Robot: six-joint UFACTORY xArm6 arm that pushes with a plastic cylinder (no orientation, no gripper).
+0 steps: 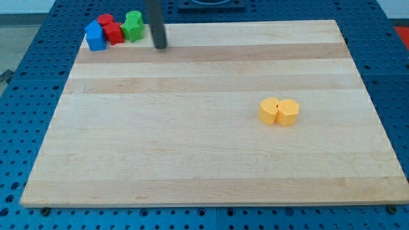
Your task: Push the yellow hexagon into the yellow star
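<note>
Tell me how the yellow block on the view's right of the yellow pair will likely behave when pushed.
The yellow hexagon looks squat and flat-bottomed, so it should slide on the smooth wooden board rather than tip or roll. It appears to touch the other yellow block, so both may move together. My tip is far off, near the green block.

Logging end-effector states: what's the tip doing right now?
My tip: no gripper, holding nothing, touching no block, just right of the green block.
</note>
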